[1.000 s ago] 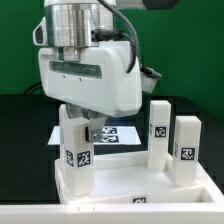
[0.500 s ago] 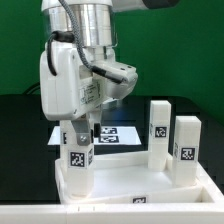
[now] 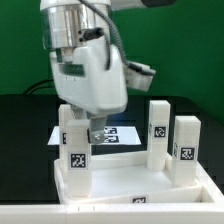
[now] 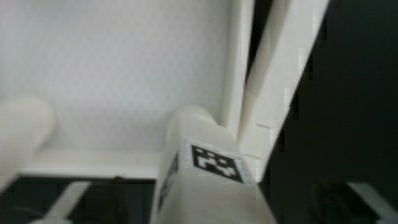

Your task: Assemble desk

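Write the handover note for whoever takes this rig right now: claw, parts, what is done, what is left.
Claw: around the top of a leg on the exterior view's left; whether it grips cannot be told.
Parts: panel on the table, four legs upright in it, two of them on the exterior view's right.
Done: four legs stand in place.
Left: no other leg in view; seating not checkable.

Exterior frontal; wrist close (shared leg [image 3: 76, 150]).

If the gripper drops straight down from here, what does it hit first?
Most likely the top of the leg standing in the panel between the gripper's fingers; depth is hard to judge.
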Available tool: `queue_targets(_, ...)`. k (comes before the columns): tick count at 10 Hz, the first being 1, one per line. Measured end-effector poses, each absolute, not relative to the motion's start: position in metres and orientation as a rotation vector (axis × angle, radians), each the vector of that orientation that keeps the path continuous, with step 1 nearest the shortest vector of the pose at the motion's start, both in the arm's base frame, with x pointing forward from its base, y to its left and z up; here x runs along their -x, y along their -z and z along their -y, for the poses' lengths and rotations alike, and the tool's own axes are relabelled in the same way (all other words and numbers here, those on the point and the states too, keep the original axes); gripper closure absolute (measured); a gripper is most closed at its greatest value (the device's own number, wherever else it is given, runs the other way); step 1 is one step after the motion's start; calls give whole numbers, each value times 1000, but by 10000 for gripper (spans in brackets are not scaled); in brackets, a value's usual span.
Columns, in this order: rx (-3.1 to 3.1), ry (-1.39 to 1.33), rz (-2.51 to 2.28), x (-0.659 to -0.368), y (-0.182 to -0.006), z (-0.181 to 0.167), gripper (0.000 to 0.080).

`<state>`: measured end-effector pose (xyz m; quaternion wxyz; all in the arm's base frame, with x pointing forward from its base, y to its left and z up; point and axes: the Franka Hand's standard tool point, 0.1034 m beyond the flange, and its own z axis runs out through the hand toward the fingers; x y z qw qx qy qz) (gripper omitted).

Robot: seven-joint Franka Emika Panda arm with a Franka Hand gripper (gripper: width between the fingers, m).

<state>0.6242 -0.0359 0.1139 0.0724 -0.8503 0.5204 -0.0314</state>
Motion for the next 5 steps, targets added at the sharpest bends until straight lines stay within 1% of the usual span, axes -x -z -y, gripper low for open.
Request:
queue_targets(1, 2586, 98, -1521, -624, -113, 37, 213)
queue_targets(2, 2660, 109, -1401, -624, -113, 38, 162)
queue_targets(4, 2737, 120, -1255, -623, -112, 38, 153)
queue_targets(5, 2895, 143, -917, -624, -113, 42, 151)
